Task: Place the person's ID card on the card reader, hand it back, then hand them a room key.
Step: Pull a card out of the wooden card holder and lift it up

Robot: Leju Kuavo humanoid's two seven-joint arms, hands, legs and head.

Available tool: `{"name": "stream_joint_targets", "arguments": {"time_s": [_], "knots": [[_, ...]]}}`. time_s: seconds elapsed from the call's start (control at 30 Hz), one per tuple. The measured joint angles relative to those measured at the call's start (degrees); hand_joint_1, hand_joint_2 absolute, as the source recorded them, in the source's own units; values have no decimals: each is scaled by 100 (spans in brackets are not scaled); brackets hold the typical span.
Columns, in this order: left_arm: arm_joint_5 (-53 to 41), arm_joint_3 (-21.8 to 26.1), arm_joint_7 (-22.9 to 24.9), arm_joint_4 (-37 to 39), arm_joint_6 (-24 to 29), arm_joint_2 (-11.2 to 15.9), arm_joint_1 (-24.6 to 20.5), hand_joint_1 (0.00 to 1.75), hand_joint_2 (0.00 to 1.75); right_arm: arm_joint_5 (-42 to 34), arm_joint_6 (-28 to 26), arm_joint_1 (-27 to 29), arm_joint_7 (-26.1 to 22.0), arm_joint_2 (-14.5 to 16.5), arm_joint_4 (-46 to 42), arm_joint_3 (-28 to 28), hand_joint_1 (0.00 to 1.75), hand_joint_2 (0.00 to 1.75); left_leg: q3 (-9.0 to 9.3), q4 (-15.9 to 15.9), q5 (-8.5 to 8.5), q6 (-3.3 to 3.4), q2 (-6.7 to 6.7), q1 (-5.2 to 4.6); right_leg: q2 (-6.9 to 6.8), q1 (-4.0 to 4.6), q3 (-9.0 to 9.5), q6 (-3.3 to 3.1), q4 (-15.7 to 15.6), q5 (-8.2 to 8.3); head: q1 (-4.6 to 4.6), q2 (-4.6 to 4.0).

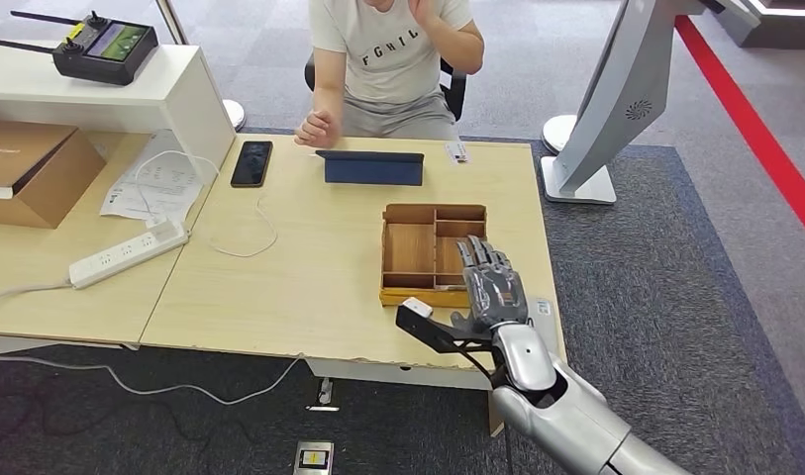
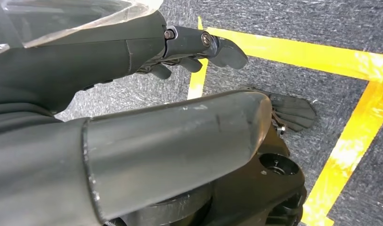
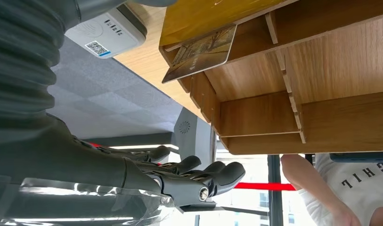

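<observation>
My right hand [image 1: 492, 287] hovers over the near right corner of a wooden compartment tray [image 1: 418, 247], fingers stretched out and holding nothing. In the right wrist view those fingers [image 3: 199, 176] are spread, and a picture-printed key card [image 3: 201, 49] leans in a corner compartment of the tray [image 3: 321, 70]. Beside that corner lies the white card reader [image 3: 104, 30], partly covered by my hand in the head view [image 1: 545, 319]. A small pale ID card [image 1: 457, 151] lies at the table's far edge, right of a dark tablet [image 1: 373, 166]. My left hand [image 2: 194, 49] hangs over the floor, holding nothing.
A person [image 1: 393, 59] sits across the table, one hand [image 1: 317, 129] resting on it. A black phone [image 1: 251, 163] with a white cable lies at far left. A power strip [image 1: 126, 255], papers and a cardboard box [image 1: 32, 168] occupy the left table. A white kiosk base [image 1: 576, 183] stands right.
</observation>
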Motion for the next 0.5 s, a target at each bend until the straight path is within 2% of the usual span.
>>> {"name": "stream_joint_targets", "arguments": {"time_s": [0.27,0.3,0.4,0.43,0.5], "knots": [[-22,-1,-92,19,135,-4,6,0,0,-102,79,-38,-109,114,201,19,0,175,0,0,0,0,0,0,0,0,-1,0,0,0,-1,0],[-26,-1,-110,19,164,-8,6,0,0,-106,90,-40,-113,127,222,27,0,131,0,0,0,0,0,0,0,0,-1,0,0,0,-1,0],[-39,0,-125,19,207,-14,7,0,0,-115,145,-58,-114,157,277,51,0,131,0,0,0,0,0,0,0,0,-1,0,0,0,-1,0],[-42,0,-125,19,207,-14,7,0,0,-126,162,-68,-113,166,293,55,0,175,0,0,0,0,0,0,0,0,-1,0,0,0,-1,0],[-42,1,-125,19,209,-14,7,0,0,-154,185,-91,-110,182,326,64,0,175,0,0,0,0,0,0,0,0,-1,0,0,0,0,0]]}}
